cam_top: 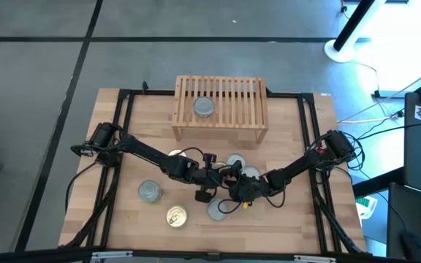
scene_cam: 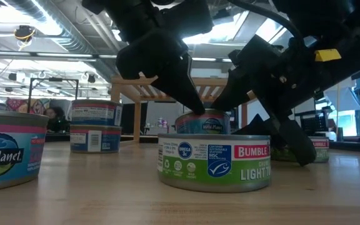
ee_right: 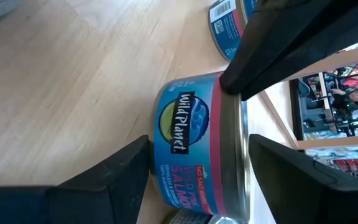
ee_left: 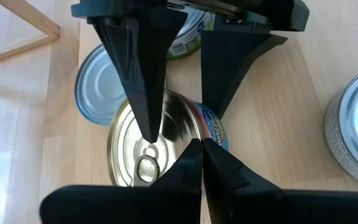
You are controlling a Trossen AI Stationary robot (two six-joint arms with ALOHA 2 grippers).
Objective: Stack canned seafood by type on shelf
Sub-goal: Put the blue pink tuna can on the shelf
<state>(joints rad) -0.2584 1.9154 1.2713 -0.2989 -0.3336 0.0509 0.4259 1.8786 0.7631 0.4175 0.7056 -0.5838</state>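
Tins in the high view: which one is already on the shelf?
The silver-topped tin on the shelf slats, left of centre; the other tins stand on the table.

Blue-and-pink salmon tin (ee_right: 194, 146), green-and-white tuna tin (scene_cam: 214, 161) with a red logo panel, gold-topped tin (cam_top: 176, 215), light-wood slatted shelf (cam_top: 220, 109).

- I read this place as a robotics lab or test workshop.
- The wooden surface (cam_top: 283, 219) sits in a black metal frame (cam_top: 218, 93) on a grey concrete floor (cam_top: 35, 73).
- Loose cables (cam_top: 375, 117) trail beside it.
- The low view shows exposed ceiling ducting (scene_cam: 49, 25), strip lights and a person (scene_cam: 55, 119) seated far behind.
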